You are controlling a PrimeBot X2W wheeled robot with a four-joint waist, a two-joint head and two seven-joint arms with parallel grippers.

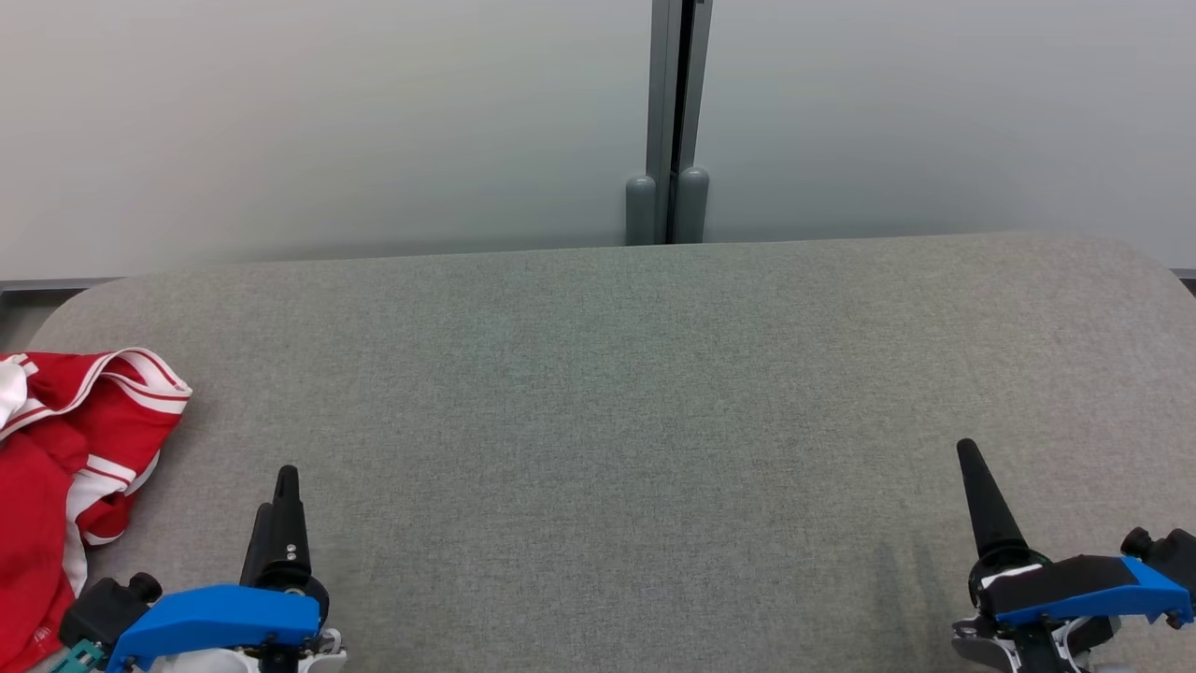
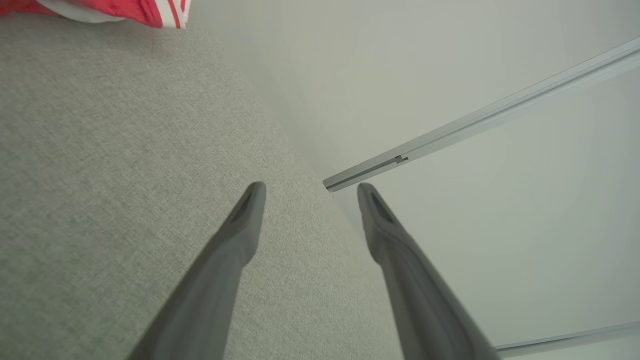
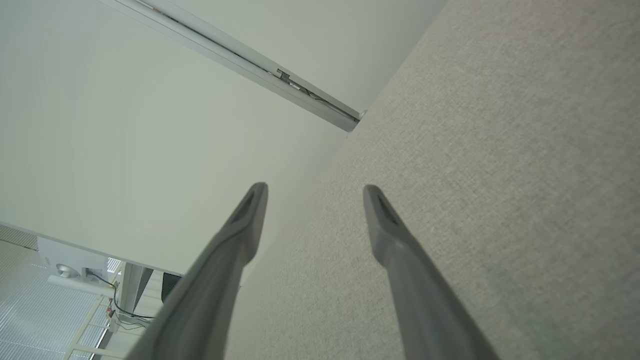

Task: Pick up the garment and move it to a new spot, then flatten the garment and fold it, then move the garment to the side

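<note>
Garment of red, white-striped fabric (image 1: 56,467) is seen crumpled just left of the left claw (image 1: 278,491); this and the right claw (image 1: 970,463) are released, empty. Pickup is judged pending; a leftward reach is required.

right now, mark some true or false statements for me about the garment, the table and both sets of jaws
1. The red, white-striped garment lies crumpled at the left end of the table. True.
2. The left gripper holds the garment. False: its jaws are open and empty, apart from it.
3. The right gripper has open, empty jaws. True.
4. The table top is bare wood. False: grey fabric covers it.
</note>
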